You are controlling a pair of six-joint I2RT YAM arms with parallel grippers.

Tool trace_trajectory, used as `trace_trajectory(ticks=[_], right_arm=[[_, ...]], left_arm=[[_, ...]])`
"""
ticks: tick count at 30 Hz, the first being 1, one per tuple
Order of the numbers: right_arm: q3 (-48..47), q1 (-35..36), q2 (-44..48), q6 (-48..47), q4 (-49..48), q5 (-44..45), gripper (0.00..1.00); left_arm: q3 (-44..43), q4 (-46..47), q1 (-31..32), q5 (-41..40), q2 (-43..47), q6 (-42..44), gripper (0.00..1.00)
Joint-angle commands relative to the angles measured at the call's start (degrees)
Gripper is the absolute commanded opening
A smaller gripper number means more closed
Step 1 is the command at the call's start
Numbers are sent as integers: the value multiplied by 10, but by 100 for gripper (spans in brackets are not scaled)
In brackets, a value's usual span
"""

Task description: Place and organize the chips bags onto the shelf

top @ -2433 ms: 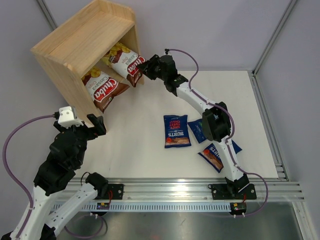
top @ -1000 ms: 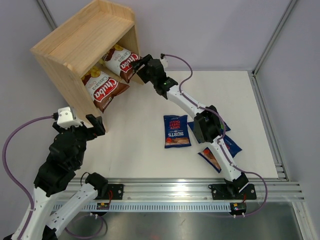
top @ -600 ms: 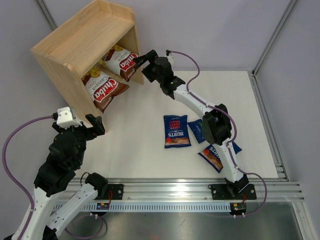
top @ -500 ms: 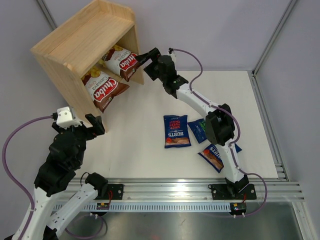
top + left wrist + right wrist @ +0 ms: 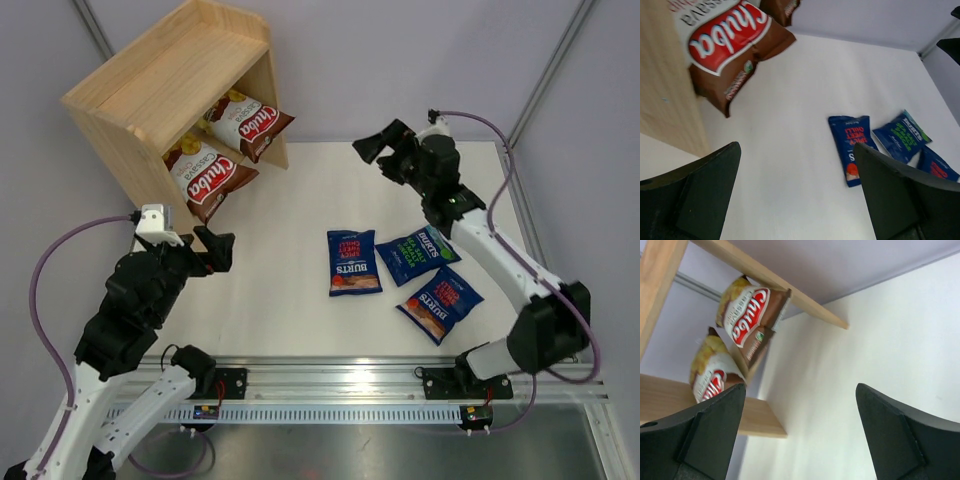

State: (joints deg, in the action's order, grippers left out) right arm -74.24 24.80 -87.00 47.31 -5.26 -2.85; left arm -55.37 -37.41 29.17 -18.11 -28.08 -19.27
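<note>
The left gripper [image 5: 212, 252] and right gripper [image 5: 379, 141] are hovering wide apart (both empty); two Chuba bags [image 5: 212, 180] are sitting in the shelf [image 5: 150, 80].

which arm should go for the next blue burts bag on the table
Right, probably. The blue Burts bags lie toward its side of the table, and the right gripper hangs open and empty just behind them. The left gripper, also open, sits by the shelf, farther off.

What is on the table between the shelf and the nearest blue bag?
Nothing. There is only bare white table between the shelf and the blue bag, as the top view and the left wrist view show.
</note>
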Motion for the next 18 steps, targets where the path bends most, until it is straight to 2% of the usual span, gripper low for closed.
trace_trajectory(ticks=[1, 3, 4, 6, 7, 9, 14, 16, 18], right_arm=[[67, -14, 111, -149, 119, -51, 99], [101, -14, 187, -196, 173, -51, 99], [136, -14, 239, -207, 186, -47, 99], [161, -14, 288, -221, 234, -19, 99], [173, -14, 330, -223, 255, -7, 99], [178, -15, 366, -231, 309, 15, 100], [182, -15, 471, -236, 374, 25, 99], [185, -15, 500, -238, 393, 39, 99], [189, -15, 516, -238, 410, 41, 99]], left_arm=[[-19, 40, 0, 117, -53, -44, 99], [-18, 57, 12, 136, -93, -67, 99], [-18, 65, 53, 126, -110, -74, 99], [-30, 73, 132, 61, -171, -82, 99], [-49, 72, 214, -25, -197, -83, 99], [-72, 68, 264, -81, -281, -95, 99], [-104, 140, 253, -26, -447, -105, 99], [-116, 185, 203, 69, -537, -123, 99], [-129, 217, 175, 140, -586, -124, 99]])
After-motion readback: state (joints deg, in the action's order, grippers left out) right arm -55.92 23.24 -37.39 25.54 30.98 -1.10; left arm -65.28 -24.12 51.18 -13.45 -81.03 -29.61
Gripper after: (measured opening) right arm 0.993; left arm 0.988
